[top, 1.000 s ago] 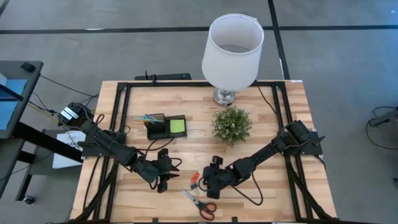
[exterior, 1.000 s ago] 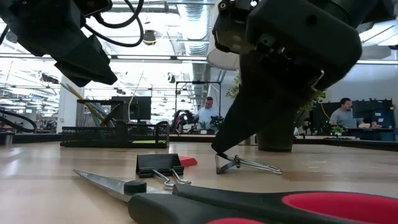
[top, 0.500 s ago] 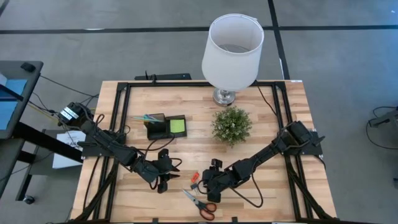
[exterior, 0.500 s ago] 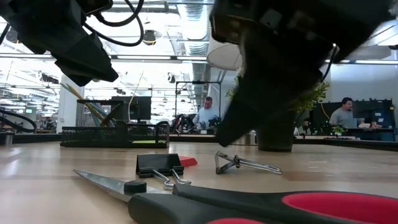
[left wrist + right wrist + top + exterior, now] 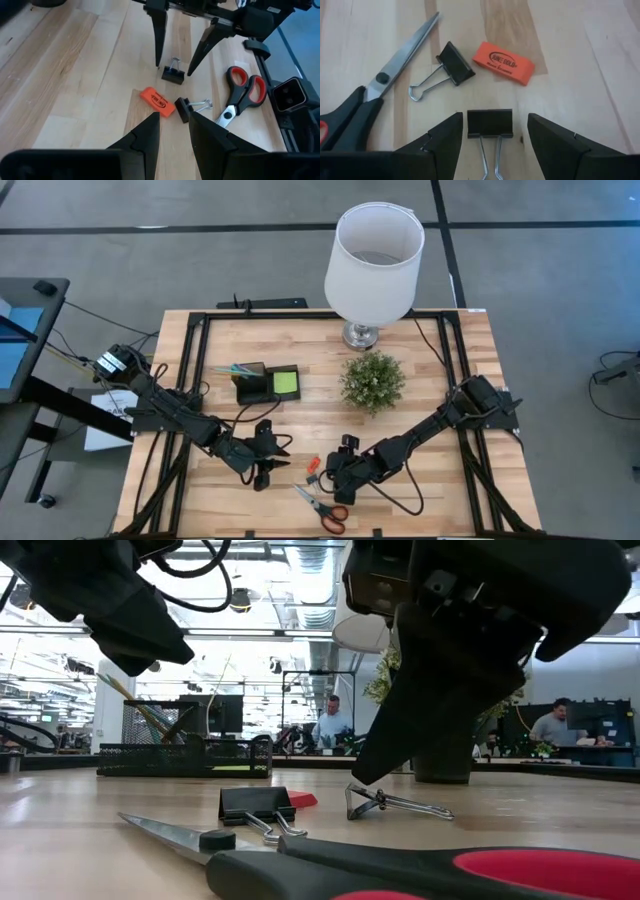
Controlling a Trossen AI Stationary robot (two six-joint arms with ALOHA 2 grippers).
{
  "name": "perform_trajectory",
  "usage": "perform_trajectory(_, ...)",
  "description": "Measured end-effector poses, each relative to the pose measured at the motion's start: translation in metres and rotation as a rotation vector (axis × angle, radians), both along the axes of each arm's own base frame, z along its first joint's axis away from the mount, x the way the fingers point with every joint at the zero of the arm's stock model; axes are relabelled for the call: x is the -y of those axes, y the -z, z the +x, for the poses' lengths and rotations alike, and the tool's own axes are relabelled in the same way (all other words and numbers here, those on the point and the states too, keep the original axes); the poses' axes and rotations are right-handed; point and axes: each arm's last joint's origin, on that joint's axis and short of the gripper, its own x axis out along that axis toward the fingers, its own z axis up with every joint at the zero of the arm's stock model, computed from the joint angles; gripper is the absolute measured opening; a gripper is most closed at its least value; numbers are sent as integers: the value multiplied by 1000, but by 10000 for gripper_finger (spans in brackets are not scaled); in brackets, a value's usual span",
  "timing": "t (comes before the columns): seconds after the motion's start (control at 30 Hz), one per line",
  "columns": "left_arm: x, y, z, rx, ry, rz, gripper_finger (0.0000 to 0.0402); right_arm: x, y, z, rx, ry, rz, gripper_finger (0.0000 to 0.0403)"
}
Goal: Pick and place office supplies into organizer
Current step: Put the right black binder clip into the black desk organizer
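Observation:
A black binder clip (image 5: 490, 123) lies flat on the table between the open fingers of my right gripper (image 5: 492, 134), which stand on either side of it without touching. A second black clip (image 5: 454, 63), an orange eraser (image 5: 502, 56) and the red-handled scissors (image 5: 322, 505) lie close by. My left gripper (image 5: 173, 125) hangs open to the left of them (image 5: 262, 472), holding nothing. The black organizer (image 5: 265, 384) stands farther back, with a lime-green pad (image 5: 287, 383) in its tray and pens (image 5: 235, 368) in its taller compartment.
A small potted plant (image 5: 373, 380) and a white-shaded lamp (image 5: 373, 255) stand at the back, to the right of the organizer. A dark frame (image 5: 190, 370) runs round the table's edges. People sit in the room beyond the table (image 5: 330, 725).

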Motion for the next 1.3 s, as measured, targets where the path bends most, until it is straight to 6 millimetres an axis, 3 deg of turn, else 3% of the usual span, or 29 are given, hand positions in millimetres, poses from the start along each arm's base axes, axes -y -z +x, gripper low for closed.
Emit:
perform_trajectory(0.5, 0, -1, 1, 10, -3, -2, 97, 0, 2, -1, 11, 9, -2, 219)
perform_trajectory(0.67, 3, -10, 5, 50, 23, 22, 97, 0, 4, -3, 19, 21, 14, 219)
perform_trajectory(1.0, 13, -78, 20, 236, 112, 108, 97, 3, 16, -8, 66, 20, 39, 219)
perform_trajectory(1.17, 4, -117, 6, 309, 91, 154, 97, 3, 17, -8, 64, -3, 15, 217)
perform_trajectory(1.3, -9, -146, -15, 360, 52, 180, 97, -1, 39, -2, 82, -19, -34, 216)
